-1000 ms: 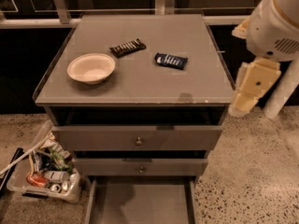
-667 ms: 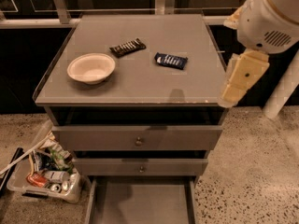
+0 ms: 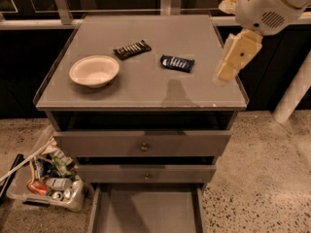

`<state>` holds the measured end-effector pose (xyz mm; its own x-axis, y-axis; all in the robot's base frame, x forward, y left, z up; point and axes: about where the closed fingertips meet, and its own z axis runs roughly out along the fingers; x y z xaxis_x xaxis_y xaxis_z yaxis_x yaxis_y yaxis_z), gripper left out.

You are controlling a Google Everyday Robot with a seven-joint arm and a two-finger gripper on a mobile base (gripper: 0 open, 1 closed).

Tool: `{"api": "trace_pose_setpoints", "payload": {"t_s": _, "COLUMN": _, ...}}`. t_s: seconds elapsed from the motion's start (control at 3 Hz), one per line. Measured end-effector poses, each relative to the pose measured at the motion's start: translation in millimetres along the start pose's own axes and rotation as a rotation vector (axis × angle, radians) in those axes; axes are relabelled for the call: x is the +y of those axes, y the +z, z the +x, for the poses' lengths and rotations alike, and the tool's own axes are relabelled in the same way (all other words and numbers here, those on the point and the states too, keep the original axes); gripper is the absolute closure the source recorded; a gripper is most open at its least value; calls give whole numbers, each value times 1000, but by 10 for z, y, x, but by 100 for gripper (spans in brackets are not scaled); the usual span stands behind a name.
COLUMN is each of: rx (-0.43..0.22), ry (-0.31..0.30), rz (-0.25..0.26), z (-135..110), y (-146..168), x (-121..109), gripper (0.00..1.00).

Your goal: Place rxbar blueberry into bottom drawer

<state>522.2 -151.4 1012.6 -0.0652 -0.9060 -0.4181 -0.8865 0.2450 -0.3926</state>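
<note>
Now the cream claw (image 3: 222, 76) hangs angled down, right of the dark-blue flat rxbar blueberry (image 3: 177, 63), nearer than 1 second ago; its state I cannot tell.

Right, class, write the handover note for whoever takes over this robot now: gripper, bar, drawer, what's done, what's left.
The gripper hangs above the right edge of the cabinet top, apart from the bar.
The rxbar blueberry lies flat on the top, right of the brown bar and the bowl.
The bottom drawer is pulled open.
Done: drawer open.
Left: grasp the bar, lower it into the drawer, release.
</note>
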Motion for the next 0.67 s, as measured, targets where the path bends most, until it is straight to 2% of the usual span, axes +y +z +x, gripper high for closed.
{"api": "trace_pose_setpoints", "payload": {"t_s": 0.33, "rx": -37, "ry": -20, "rz": -9, "z": -149, "y": 260, "x": -369, "gripper": 0}}
{"api": "trace_pose_setpoints", "payload": {"t_s": 0.67, "rx": -45, "ry": -20, "rz": -14, "z": -171, "y": 317, "x": -368, "gripper": 0}}
